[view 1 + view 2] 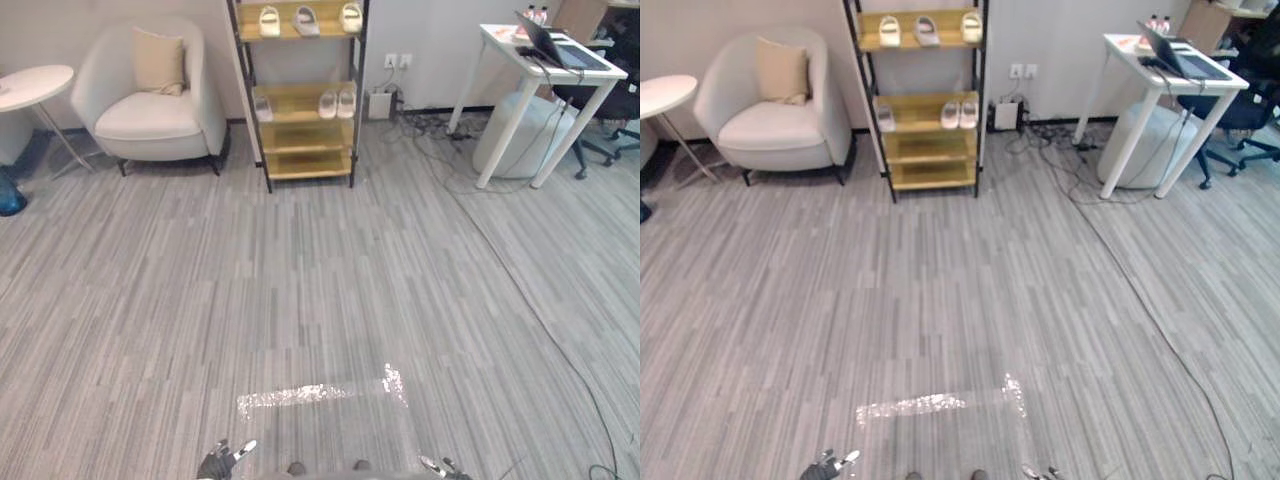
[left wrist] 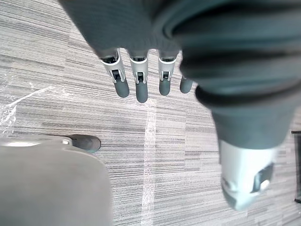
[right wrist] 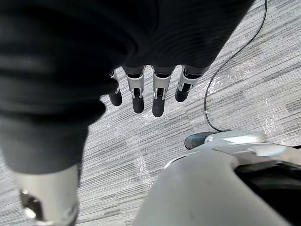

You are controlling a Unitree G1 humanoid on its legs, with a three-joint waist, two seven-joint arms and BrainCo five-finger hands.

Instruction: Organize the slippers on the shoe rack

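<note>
A black-framed shoe rack (image 1: 306,150) with wooden shelves stands against the far wall. Three pale slippers (image 1: 306,20) lie on its top shelf, spaced apart. On the middle shelf a pair of white slippers (image 1: 337,102) sits at the right and a single one (image 1: 263,108) at the left. The lower shelves are bare. My left hand (image 1: 222,462) hangs at the bottom edge of the view, far from the rack, fingers (image 2: 140,84) straight and holding nothing. My right hand (image 1: 443,467) hangs low on the other side, its fingers (image 3: 159,96) also straight and empty.
A white armchair (image 1: 150,100) with a beige cushion stands left of the rack, a round white side table (image 1: 30,85) beyond it. At the right are a white desk (image 1: 545,70) with a laptop, an office chair and cables (image 1: 440,130) trailing over the grey carpet.
</note>
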